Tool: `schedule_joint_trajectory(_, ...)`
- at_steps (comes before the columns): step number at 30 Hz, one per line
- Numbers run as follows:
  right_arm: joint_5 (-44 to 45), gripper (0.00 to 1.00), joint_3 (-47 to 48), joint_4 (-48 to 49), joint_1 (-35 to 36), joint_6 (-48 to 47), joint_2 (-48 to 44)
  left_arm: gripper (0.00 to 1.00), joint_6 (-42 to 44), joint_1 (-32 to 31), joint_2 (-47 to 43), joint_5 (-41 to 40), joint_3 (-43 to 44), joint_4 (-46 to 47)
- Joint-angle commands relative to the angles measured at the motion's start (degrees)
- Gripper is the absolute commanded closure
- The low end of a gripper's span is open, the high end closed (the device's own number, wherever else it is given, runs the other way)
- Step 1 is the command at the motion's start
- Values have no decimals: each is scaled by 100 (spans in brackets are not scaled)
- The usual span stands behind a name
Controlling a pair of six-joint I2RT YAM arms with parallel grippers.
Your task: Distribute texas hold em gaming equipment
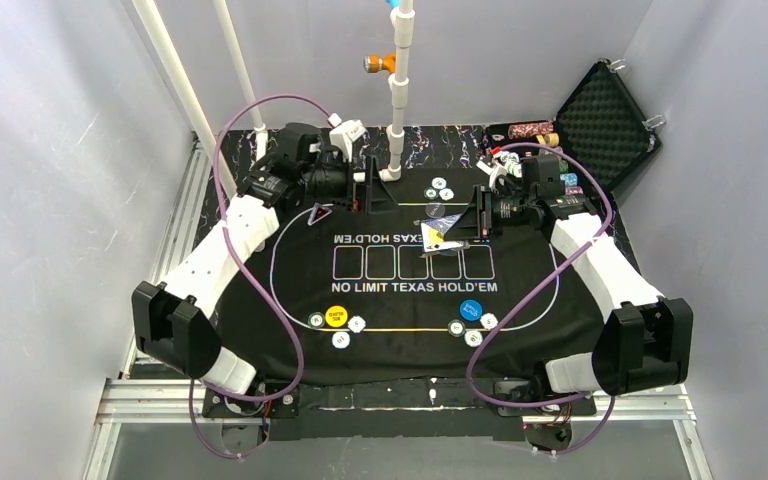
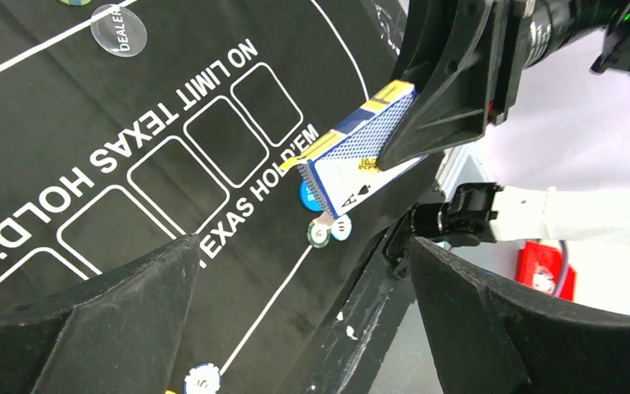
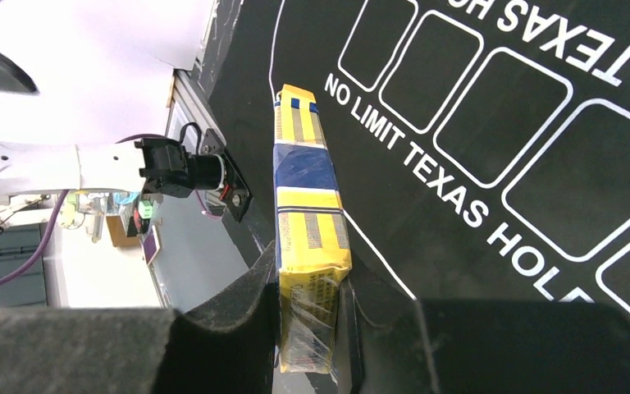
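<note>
My right gripper [image 1: 468, 218] is shut on a yellow and blue pack of playing cards [image 1: 441, 232] and holds it above the far side of the black mat [image 1: 400, 350]. In the right wrist view the pack [image 3: 305, 205] sits edge-on between the fingers of my right gripper [image 3: 312, 328]. The left wrist view shows the pack [image 2: 359, 152] with its blue-patterned face and ace. My left gripper [image 1: 376, 192] is open and empty at the far left; its jaws stand wide apart [image 2: 303, 243]. A yellow button [image 1: 335, 316] and a blue button [image 1: 470, 309] lie near the front, each with chips around it.
White and green chips [image 1: 435, 188] and a clear dealer disc [image 1: 436, 209] lie at the mat's far edge. The open black foam case [image 1: 605, 125] stands at the back right with a chip stack [image 1: 530, 129] beside it. A white pole [image 1: 398, 90] rises behind.
</note>
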Motion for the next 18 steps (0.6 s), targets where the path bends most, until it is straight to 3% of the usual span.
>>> schedule_joint_trajectory(1, 20, 99, 430, -158, -17, -143, -19, 2, -440, 302, 262, 496, 243, -435)
schedule_joint_trajectory(4, -26, 99, 565, -103, -13, 136, -88, 2, -1178, 272, 188, 327, -194, -52)
schedule_joint_trajectory(8, 204, 99, 421, 182, -17, 543, -192, 2, -2289, 151, -20, 425, -1107, 1264)
schedule_joint_trajectory(12, 416, 99, 155, 457, 28, 1126, -126, 2, -2988, -33, 398, 876, -1222, 1890)
schedule_joint_trajectory(18, 441, 99, 326, 364, 146, 1254, 67, 2, -4015, -261, 825, 1341, -1607, 3227)
